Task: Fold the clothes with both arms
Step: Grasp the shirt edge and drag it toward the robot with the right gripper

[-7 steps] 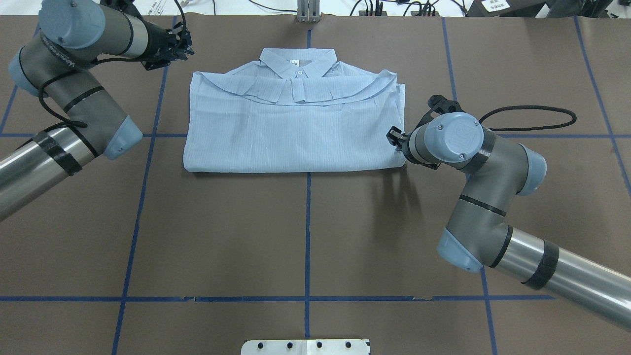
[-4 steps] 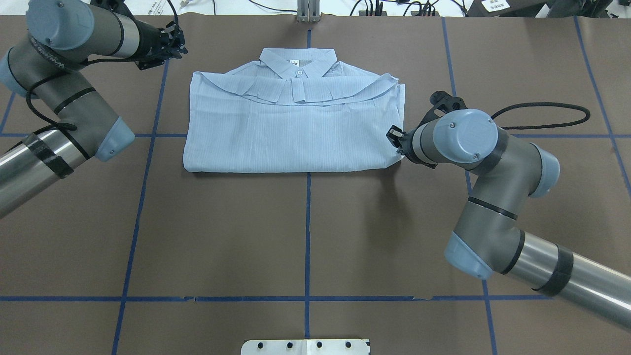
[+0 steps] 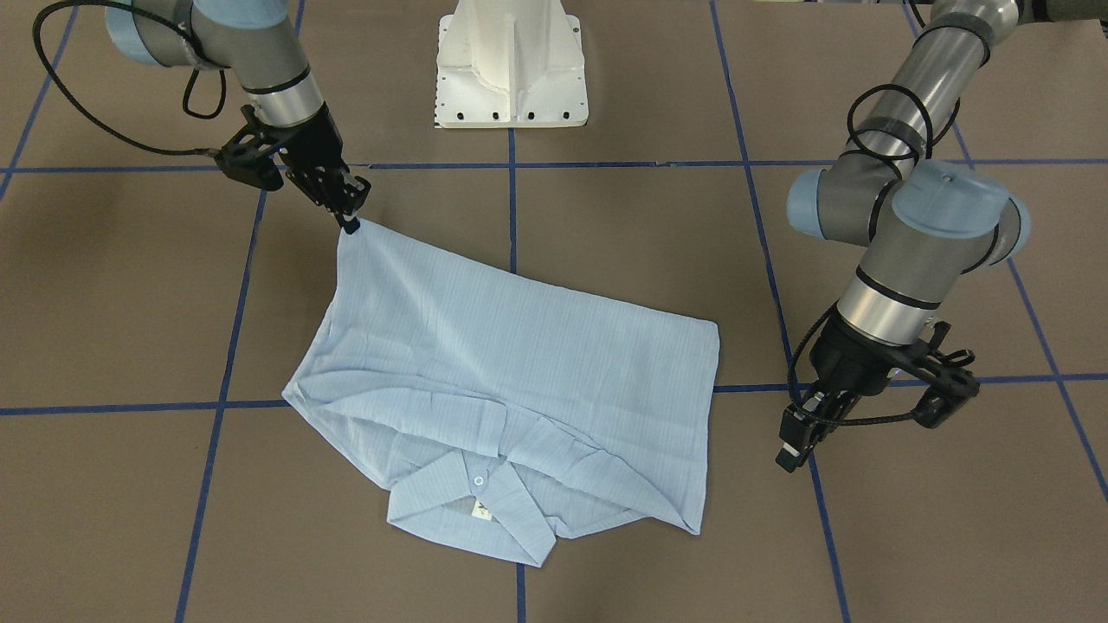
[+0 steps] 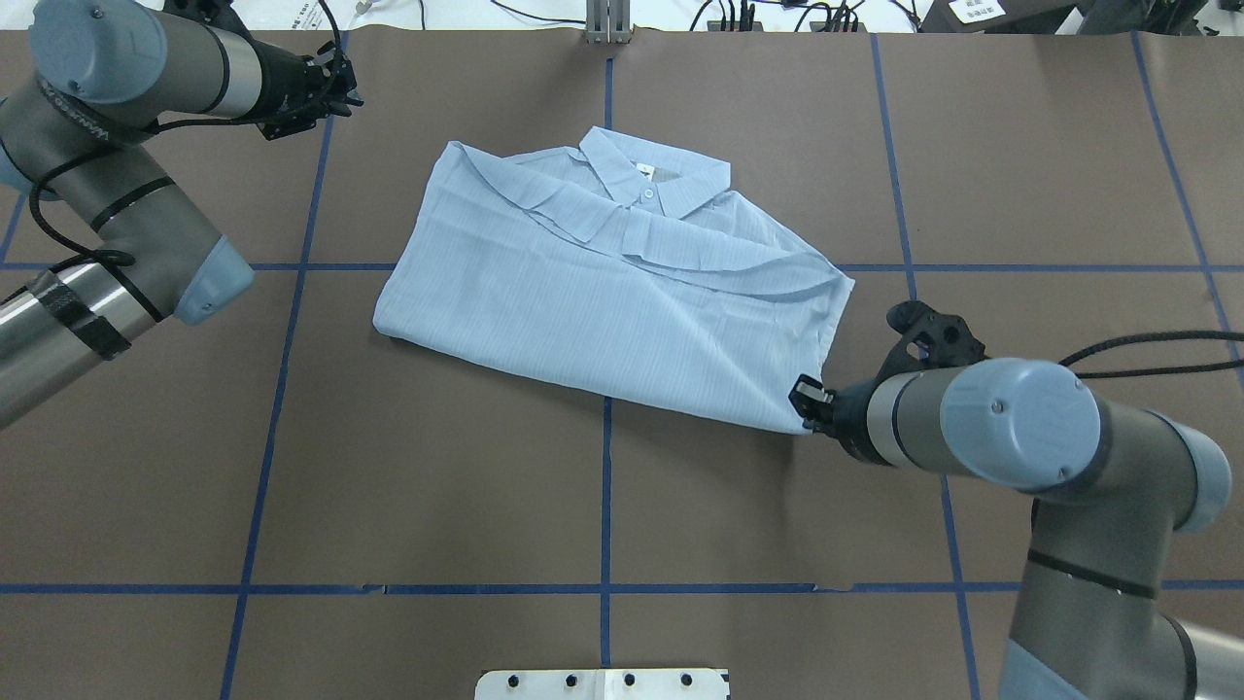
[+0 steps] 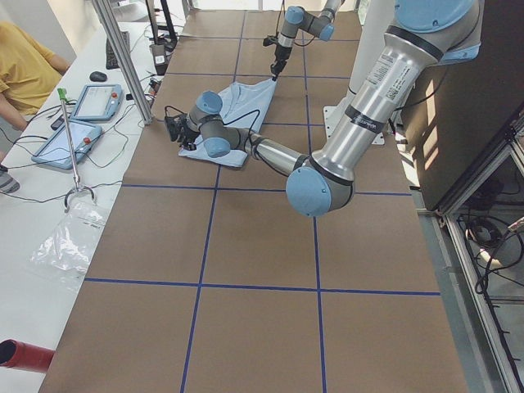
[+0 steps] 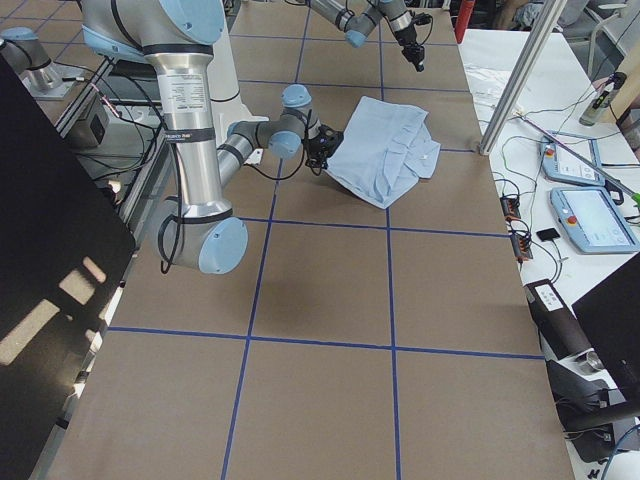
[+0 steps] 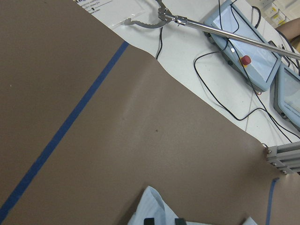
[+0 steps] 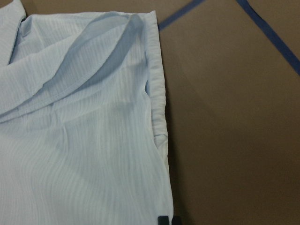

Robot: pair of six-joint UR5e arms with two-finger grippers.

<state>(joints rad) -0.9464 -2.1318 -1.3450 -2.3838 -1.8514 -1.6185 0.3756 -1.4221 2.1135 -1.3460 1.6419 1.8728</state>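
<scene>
The pale-blue striped shirt (image 4: 622, 292) lies folded on the brown table, turned askew, its collar (image 4: 656, 180) at the far side. My right gripper (image 4: 805, 401) is shut on the shirt's near right corner, low over the table. The front view shows it pinching that corner (image 3: 350, 223), and the right wrist view shows the fingertips (image 8: 162, 219) closed on the cloth edge. My left gripper (image 4: 345, 87) is open and empty at the far left, apart from the shirt. The left wrist view shows its gripper (image 7: 164, 220) with the shirt's corner (image 7: 150, 208) just beyond.
Blue tape lines (image 4: 606, 486) grid the table. The white pedestal base (image 3: 511, 61) stands at the near edge. Beyond the far edge are a metal post (image 4: 607, 24), cables, and control tablets (image 7: 248, 47).
My right gripper has pulled the shirt's corner straight toward the robot, turning the whole shirt clockwise. My left arm has drawn back slightly to the left.
</scene>
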